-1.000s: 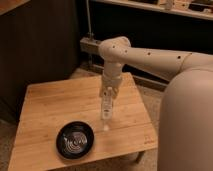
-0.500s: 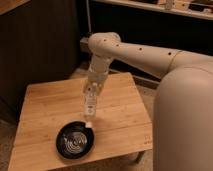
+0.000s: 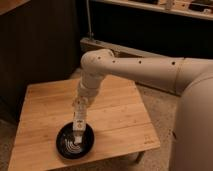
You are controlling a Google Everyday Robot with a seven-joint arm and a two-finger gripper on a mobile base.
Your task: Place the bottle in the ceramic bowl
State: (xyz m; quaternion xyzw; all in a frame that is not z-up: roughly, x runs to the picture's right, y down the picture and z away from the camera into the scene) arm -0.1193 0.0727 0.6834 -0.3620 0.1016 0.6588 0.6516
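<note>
Tool [image 3: 78, 120] clamped on upright bottle [image 3: 78, 126], over bowl [image 3: 75, 141], near front edge of bench [image 3: 120, 120]

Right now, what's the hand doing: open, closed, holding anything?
Hand: closed on the bottle, over the bowl.

Probably a lab or workshop corner: small wooden table [image 3: 115, 112] on speckled floor [image 3: 157, 107], dark cabinet panels [image 3: 40, 40], metal shelving rail [image 3: 130, 50] behind.
</note>
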